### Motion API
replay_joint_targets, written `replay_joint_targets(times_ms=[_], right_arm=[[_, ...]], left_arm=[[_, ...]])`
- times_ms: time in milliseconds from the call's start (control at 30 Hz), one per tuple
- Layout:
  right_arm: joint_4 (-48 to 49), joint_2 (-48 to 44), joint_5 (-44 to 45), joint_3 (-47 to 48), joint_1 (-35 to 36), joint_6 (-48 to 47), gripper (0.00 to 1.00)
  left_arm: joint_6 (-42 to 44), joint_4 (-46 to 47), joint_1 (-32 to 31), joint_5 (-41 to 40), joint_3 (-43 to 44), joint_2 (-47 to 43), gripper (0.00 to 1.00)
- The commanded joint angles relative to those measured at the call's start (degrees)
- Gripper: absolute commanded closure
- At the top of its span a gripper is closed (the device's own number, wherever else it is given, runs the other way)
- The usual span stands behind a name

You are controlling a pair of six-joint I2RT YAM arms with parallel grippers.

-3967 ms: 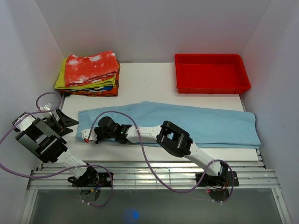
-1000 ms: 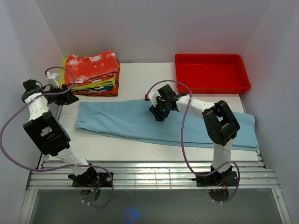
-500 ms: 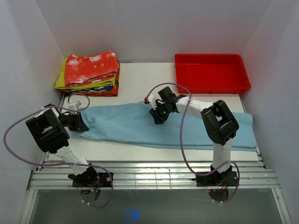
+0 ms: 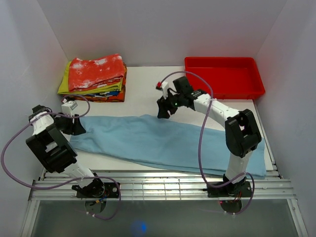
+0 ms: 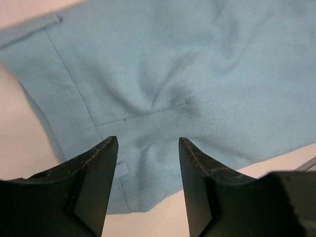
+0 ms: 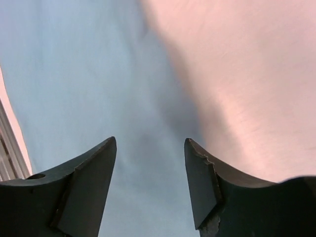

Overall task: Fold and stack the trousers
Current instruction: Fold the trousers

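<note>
Compared with half a second ago, the right gripper point(image 4: 163, 109) is standing higher and closer to the red tray point(image 4: 223, 94). The trousers point(image 4: 163, 140) edge that was bunched beneath it is now lying flat.

- **Trousers:** They are lying unfolded in one long slanted band on the side of the table away from the tray. One end is reaching below the tray's right corner, and the other is far to the tray's left.
- **Right gripper:** Its jaws are standing apart with nothing between them. It is hovering over the garment edge nearest the tray.
- **Left gripper point(image 4: 74, 123):** Its jaws are likewise standing apart and empty. It is hovering over the end farthest from the tray.

**Caution:**
- A pinch that catches only the top layer is likely to drag the layers apart and skew the fold.
- The edge farthest from the tray is lying close to the table's railed border. A pull away from the tray could slide the fabric onto those rails.
</note>
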Motion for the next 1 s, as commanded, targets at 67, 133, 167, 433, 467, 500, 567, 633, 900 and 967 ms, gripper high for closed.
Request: replay_joint_targets(times_ms=[67,133,167,433,467,500,567,633,900,967], right_arm=[[5.97,6.66,-5.43,11.93,-4.48,9.39,0.34],[7.1,11.32,-10.33,15.27,-5.1,15.08,0.33],[9.46,12.38,-11.76,15.54,-5.36,16.78,0.28],[22.49,21.08,-19.77,15.28,-4.75,34.1,0.13],[22.67,22.31,-20.2,15.28,-4.49,35.67,0.14],[24.84,22.84,-20.99,14.85,-4.4,37.08,0.16],[26.79,23.81,-22.58,13.0,-3.79,39.46,0.22],[29.41,24.43,-24.67,11.68,-3.43,42.62,0.27],[41.47,26.01,-29.35,6.06,-1.59,55.81,0.36],[43.4,26.45,-29.79,5.7,-1.15,57.92,0.36]], left_arm=[[-1.67,4.55,-1.21,5.7,-1.81,-6.8,0.36],[-2.73,6.39,-1.3,5.09,-4.36,-7.68,0.36],[-3.08,7.62,-1.3,4.48,-4.98,-7.77,0.36],[-7.57,12.2,-1.3,2.63,-9.11,-8.56,0.36],[-7.92,12.37,-1.3,2.28,-9.2,-8.39,0.36],[-8.09,12.64,-1.3,1.49,-9.38,-8.13,0.36],[-8.89,13.25,-1.3,0.61,-9.47,-7.25,0.35],[-9.32,13.78,-1.3,-0.45,-9.56,-6.89,0.36],[-9.85,15.1,-1.3,-3.08,-10.43,-5.84,0.36],[-10.03,15.36,-1.3,-3.18,-10.61,-5.84,0.36]])
